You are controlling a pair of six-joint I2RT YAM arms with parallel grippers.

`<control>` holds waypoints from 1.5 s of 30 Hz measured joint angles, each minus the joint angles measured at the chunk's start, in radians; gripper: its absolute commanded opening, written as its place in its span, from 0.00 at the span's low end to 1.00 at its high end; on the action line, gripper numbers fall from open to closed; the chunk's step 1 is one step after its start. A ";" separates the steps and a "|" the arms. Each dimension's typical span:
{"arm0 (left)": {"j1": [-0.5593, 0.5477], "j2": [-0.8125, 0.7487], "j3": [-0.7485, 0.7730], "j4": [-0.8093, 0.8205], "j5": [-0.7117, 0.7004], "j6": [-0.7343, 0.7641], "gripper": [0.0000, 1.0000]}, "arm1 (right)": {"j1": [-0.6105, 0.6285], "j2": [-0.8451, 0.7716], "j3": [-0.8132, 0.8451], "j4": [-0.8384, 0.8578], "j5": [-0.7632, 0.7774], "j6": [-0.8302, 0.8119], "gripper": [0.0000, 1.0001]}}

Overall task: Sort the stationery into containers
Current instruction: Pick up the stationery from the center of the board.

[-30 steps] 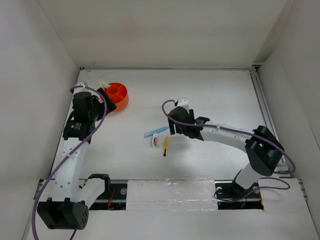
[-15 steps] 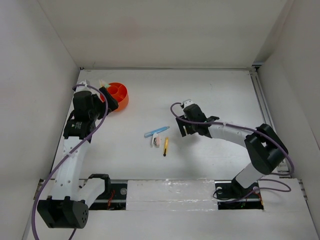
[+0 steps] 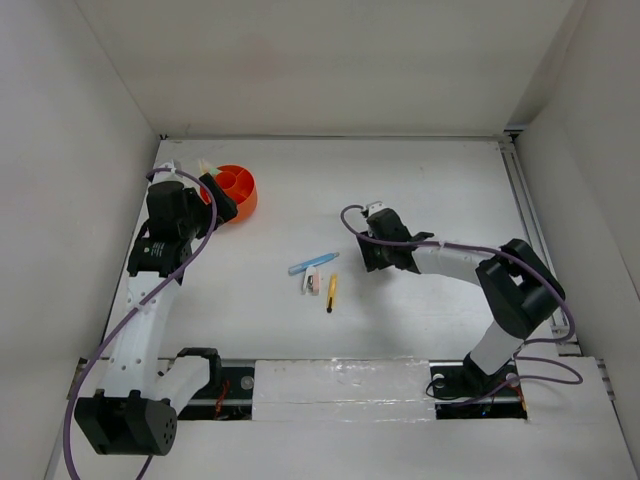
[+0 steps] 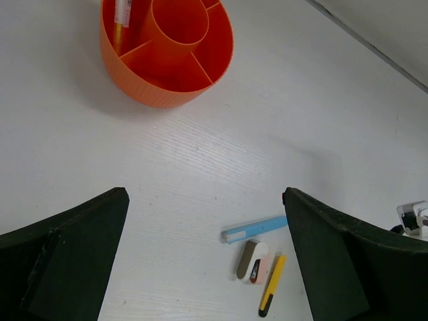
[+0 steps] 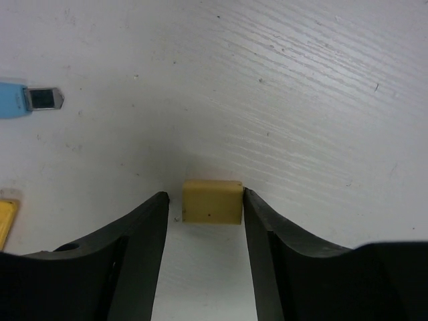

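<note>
A small tan eraser (image 5: 212,201) lies on the table between the fingers of my right gripper (image 5: 206,197). The right finger touches it and a thin gap shows at the left finger, so the gripper is open around it. From above, the right gripper (image 3: 373,256) hides the eraser. To its left lie a blue pen (image 3: 313,263), a white-pink stapler (image 3: 313,283) and a black-tipped yellow utility knife. The orange tub (image 3: 243,203) stands at the back left with a pen (image 4: 122,13) in one compartment. My left gripper (image 3: 220,205) hovers open beside it.
White walls close in the table on the left, back and right. A rail runs along the right edge (image 3: 528,215). The arm bases and a white cover strip (image 3: 340,385) line the near edge.
My right gripper has moved right, away from the pen pile, and its jaws have narrowed around the tan eraser. The left arm has not moved.
</note>
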State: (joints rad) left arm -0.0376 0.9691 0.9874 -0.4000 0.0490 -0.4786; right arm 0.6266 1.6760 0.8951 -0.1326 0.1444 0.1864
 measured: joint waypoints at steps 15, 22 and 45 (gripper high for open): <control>0.000 0.032 -0.005 0.032 0.154 0.000 1.00 | 0.017 -0.013 0.000 0.037 -0.037 -0.040 0.00; 0.000 0.161 -0.024 0.140 0.505 -0.015 1.00 | 0.123 -0.017 0.173 0.077 -0.251 -0.250 0.00; 0.000 0.207 -0.098 0.324 0.895 -0.107 0.85 | 0.210 -0.085 0.284 0.284 -0.547 -0.459 0.00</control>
State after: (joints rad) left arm -0.0380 1.1763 0.8890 -0.0757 0.9440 -0.5858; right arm 0.8364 1.5909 1.1790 0.1513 -0.4030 -0.2722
